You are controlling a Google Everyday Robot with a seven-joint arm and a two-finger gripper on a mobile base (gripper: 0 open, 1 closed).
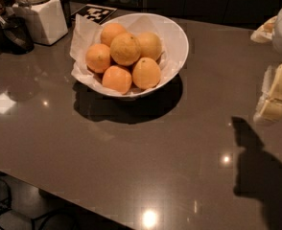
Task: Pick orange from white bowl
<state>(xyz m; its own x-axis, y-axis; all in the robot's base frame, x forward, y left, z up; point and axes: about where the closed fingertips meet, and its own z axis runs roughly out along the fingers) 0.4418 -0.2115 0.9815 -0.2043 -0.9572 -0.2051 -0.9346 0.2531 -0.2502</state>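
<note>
Pincer (274,97) hangs well to the right of the white bowl (177,37), pale and pointing down over the table (131,166). It is wide open. The orange (125,48) sits on top of the pile in the middle of the bowl, touching the smaller fruits (117,78) around it. It is far to the left of the pincer. The arm's dark shadow (261,171) lies on the table, right of the bowl.

Dim, w/ glare spots (149,218) on table (131,152); gripper (274,98) at rt edge casts shadow (261,171).
</note>
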